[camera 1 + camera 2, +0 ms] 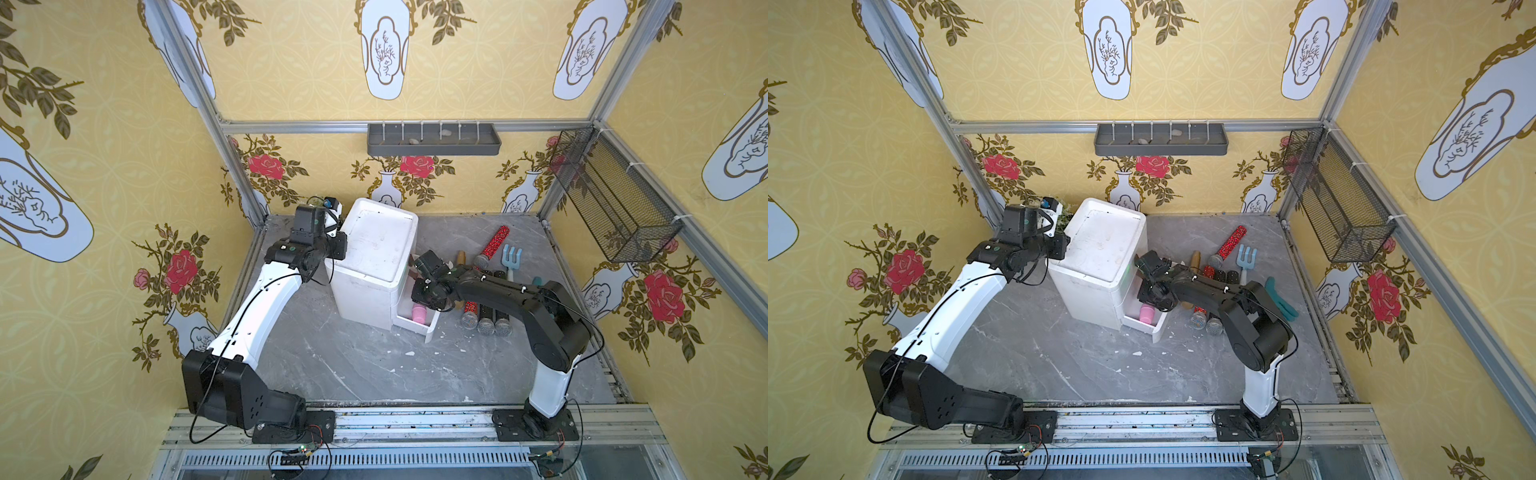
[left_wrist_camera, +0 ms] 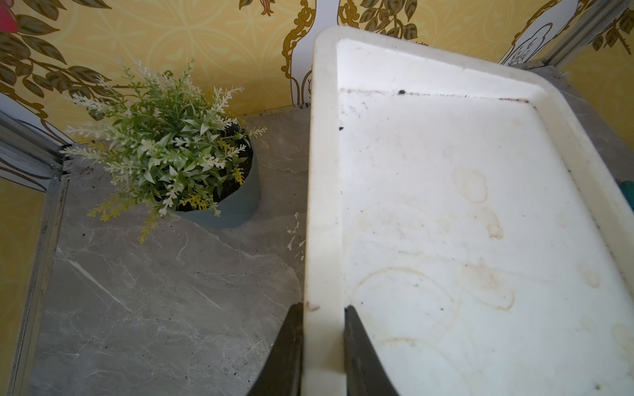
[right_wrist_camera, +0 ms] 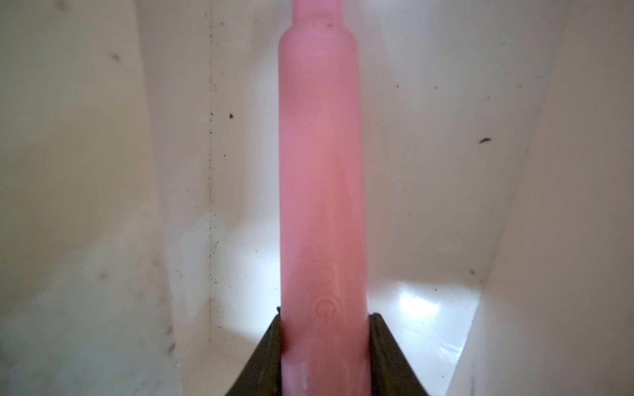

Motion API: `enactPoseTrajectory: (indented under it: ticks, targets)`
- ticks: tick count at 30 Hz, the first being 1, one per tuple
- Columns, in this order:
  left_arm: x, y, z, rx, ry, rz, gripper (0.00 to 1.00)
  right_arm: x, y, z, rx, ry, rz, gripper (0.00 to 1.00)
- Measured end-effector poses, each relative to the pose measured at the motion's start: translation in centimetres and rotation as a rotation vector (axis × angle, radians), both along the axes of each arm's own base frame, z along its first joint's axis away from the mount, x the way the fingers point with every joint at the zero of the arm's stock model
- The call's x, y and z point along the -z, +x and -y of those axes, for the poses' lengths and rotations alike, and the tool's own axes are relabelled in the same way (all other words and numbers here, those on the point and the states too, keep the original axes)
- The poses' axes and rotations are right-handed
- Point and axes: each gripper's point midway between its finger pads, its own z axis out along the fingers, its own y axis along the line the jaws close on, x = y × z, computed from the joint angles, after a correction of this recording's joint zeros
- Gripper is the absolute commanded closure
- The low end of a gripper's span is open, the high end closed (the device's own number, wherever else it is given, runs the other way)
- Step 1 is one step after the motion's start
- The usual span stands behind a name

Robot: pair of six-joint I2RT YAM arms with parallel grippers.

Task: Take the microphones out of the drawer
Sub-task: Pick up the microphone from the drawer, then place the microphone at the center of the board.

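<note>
Microphone [image 1: 419, 312], pink, is seen in both top views in the open low drawer [image 1: 432, 330] of the white cabinet [image 1: 374, 245]; other microphones [image 1: 492, 326] lie on the table [image 1: 332, 365] to its right. In the left wrist view the left jaws are clenched on the cabinet rim [image 2: 322, 205]. In the right wrist view its smooth body [image 3: 320, 171] is grasped by the right jaws: probably light, stiff, slippery. The drawer walls [image 3: 446, 137] stand close.

Only a faint embossed ring-shaped mark (maybe a "G") shows on the pink microphone [image 3: 319, 171]; nothing else legible.
</note>
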Motion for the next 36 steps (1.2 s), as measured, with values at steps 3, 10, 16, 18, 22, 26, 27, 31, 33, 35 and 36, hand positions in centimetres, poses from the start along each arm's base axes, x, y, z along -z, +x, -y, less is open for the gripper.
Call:
enactPoseTrajectory:
  ticks: [3, 10, 16, 18, 22, 26, 27, 31, 33, 35, 36]
  targets:
    - [0.0, 0.0, 0.0, 0.000, 0.000, 0.000, 1.00, -0.4, -0.1, 0.4, 0.019, 0.014, 0.002, 0.76]
    - [-0.1, 0.0, 0.0, -0.001, -0.001, 0.001, 1.00, -1.9, -0.2, 1.0, 0.048, 0.049, 0.022, 0.77]
    - [-0.1, 0.0, 0.0, -0.002, -0.001, 0.001, 1.00, -3.9, 0.4, 0.8, 0.055, 0.101, 0.068, 0.78]
    - [0.0, 0.0, 0.0, -0.004, -0.001, 0.000, 1.00, -4.5, 0.7, 0.9, 0.060, 0.113, 0.084, 0.78]
    - [0.1, 0.0, 0.0, -0.004, 0.000, -0.003, 1.00, -6.0, 1.4, 1.2, 0.078, 0.134, 0.132, 0.78]
    - [0.1, 0.0, 0.0, -0.004, 0.000, -0.004, 1.00, -7.9, 3.1, 2.1, 0.116, 0.162, 0.205, 0.78]
    - [0.1, 0.0, 0.0, -0.004, 0.000, -0.004, 1.00, -8.4, 3.5, 2.4, 0.125, 0.165, 0.220, 0.78]
    - [0.2, 0.1, 0.0, -0.004, 0.000, -0.005, 1.00, -9.5, 4.4, 3.4, 0.138, 0.170, 0.257, 0.79]
    - [0.2, 0.1, 0.0, -0.004, 0.000, -0.006, 1.00, -10.1, 5.5, 4.6, 0.167, 0.171, 0.280, 0.78]
    - [0.3, 0.1, 0.0, -0.005, 0.000, -0.007, 1.00, -10.3, 6.5, 6.0, 0.193, 0.161, 0.295, 0.78]
    - [0.3, 0.1, 0.0, -0.005, 0.000, -0.007, 1.00, -10.4, 7.1, 6.8, 0.210, 0.157, 0.302, 0.79]
